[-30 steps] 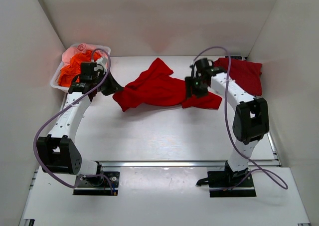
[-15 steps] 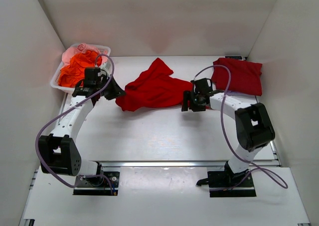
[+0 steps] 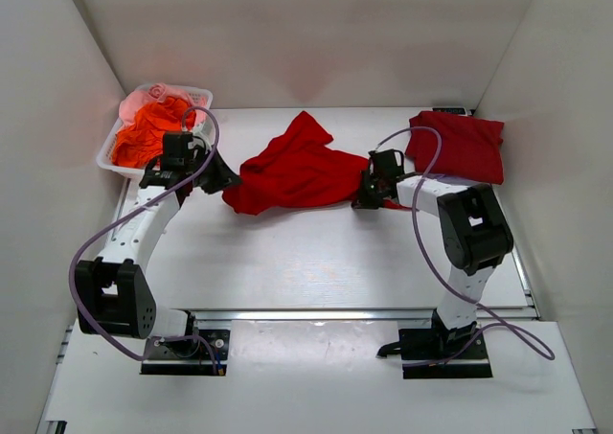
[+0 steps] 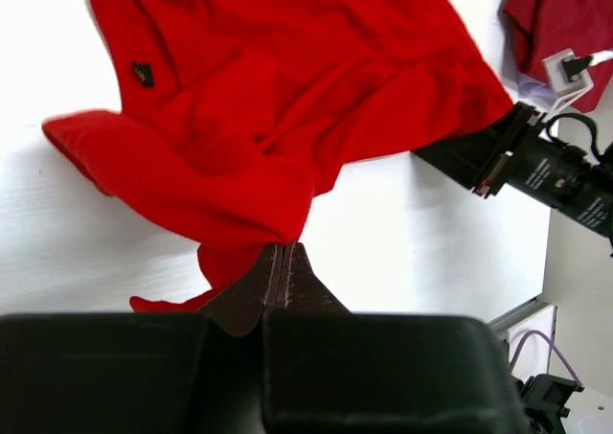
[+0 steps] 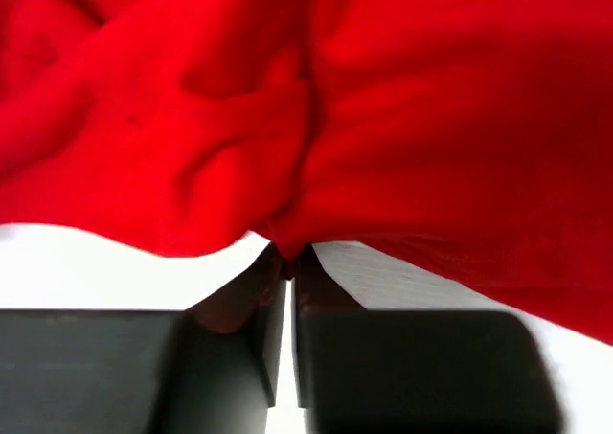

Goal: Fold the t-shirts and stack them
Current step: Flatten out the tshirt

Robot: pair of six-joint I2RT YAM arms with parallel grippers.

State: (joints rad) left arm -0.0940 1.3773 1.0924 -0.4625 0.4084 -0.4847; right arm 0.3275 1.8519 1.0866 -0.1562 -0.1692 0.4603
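Crumpled red shirt at centre of table. Left gripper clenched on its left edge, right gripper clenched on its right edge. Right gripper has dropped low since a second ago, right flap partly hidden by the arm. Probably ready to stretch flat. Folded shirt far right.
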